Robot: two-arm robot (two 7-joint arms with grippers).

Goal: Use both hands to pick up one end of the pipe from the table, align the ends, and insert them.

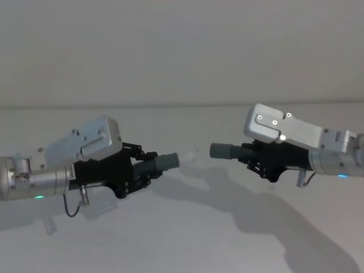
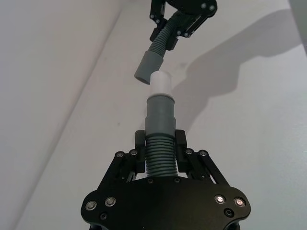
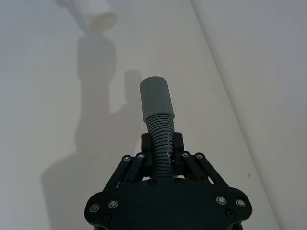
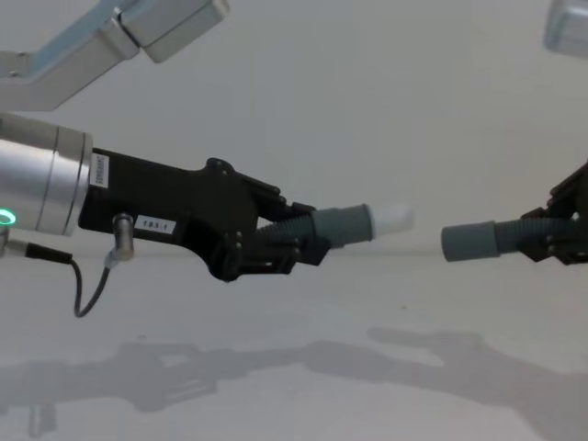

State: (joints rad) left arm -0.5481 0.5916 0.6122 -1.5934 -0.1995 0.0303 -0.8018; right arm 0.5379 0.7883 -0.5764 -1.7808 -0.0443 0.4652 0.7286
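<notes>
Both pipe pieces are held in the air above the white table [image 1: 187, 239]. My left gripper [image 1: 147, 165] is shut on the corrugated part of the white-tipped piece [image 1: 168, 161], whose white tip [image 4: 390, 218] points right. My right gripper [image 1: 254, 154] is shut on the corrugated part of the other piece, whose plain grey cuff [image 1: 222, 151] points left. The two ends face each other across a small gap. In the left wrist view the white tip [image 2: 160, 83] nearly meets the grey cuff [image 2: 147, 67]. The right wrist view shows the grey cuff [image 3: 156, 98] and the white tip [image 3: 98, 17] apart.
The arms' shadows [image 1: 250, 210] fall on the bare table below them. A plain pale wall [image 1: 182, 51] rises behind the table's far edge.
</notes>
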